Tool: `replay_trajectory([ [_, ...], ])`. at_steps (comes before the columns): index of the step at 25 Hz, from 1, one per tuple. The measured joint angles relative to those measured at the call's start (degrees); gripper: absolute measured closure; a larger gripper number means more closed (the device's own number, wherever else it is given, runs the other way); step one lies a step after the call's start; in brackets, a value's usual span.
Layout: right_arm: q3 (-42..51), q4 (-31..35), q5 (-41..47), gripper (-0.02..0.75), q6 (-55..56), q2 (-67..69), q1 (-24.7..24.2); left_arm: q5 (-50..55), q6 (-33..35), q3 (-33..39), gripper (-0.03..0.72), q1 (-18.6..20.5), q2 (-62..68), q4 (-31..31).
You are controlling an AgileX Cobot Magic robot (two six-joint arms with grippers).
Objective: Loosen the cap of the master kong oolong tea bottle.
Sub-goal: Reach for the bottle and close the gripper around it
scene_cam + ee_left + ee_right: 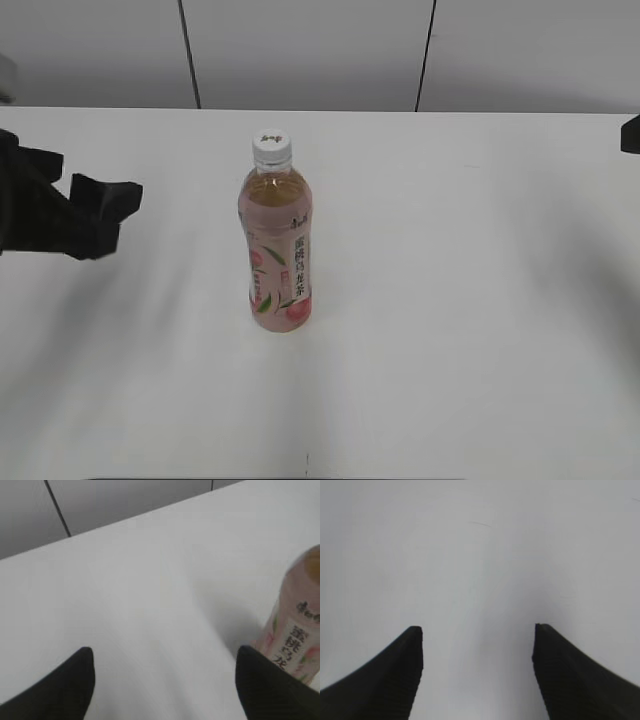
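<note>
The master kong oolong tea bottle [278, 250] stands upright in the middle of the white table, its pink peach label facing me. Its white cap [271, 146] sits on top. My left gripper [100, 215] is open and empty, well to the left of the bottle at about bottle-top height. In the left wrist view the open jaws [164, 680] frame bare table, and the bottle [297, 635] shows at the right edge, just beyond the right finger. My right gripper [477, 650] is open over bare table; only a dark sliver of it [630, 133] shows at the right edge of the exterior view.
The white table [450, 300] spreads on all sides of the bottle. A grey panelled wall [310, 50] runs behind the far edge.
</note>
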Motion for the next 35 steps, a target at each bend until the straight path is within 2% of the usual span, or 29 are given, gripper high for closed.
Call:
replay_trajectory([
  [6, 0.00, 0.06, 0.00, 0.219, 0.00, 0.00, -0.04, -23.71, -1.29, 10.65, 0.164, -12.29, 0.04, 2.98],
  [9, 0.00, 0.06, -0.32, 0.219, -0.08, 0.00, -0.04, -30.31, -2.17, 11.26, 0.164, -15.38, 1.91, 5.44],
  [14, 0.00, 0.06, -0.57, 0.219, -0.03, 0.00, -0.04, -36.98, -10.17, 11.38, 0.164, -15.89, 12.15, 14.15],
  [17, 0.00, 0.06, -0.57, 0.219, -0.03, 0.00, -0.04, -46.16, -14.16, 11.42, 0.165, -15.89, 19.70, 21.45],
  [19, 0.00, 0.06, -0.43, 0.219, -0.07, 0.00, -0.04, -51.08, -16.02, 11.42, 0.158, -15.89, 24.20, 23.94],
  [24, 0.00, 0.06, -0.32, 0.219, -0.09, 0.00, -0.04, -61.62, -17.15, 11.42, 0.106, -15.89, 32.48, 24.54],
  [30, 0.00, 0.06, 0.15, 0.219, -0.46, 0.00, -0.04, -62.90, -20.07, 9.70, 0.099, -15.89, 40.29, 24.54],
  [35, 0.00, 0.06, 0.39, 0.219, -0.59, 0.00, -0.04, -63.13, -21.37, 5.64, 0.099, -15.89, 41.38, 24.35],
])
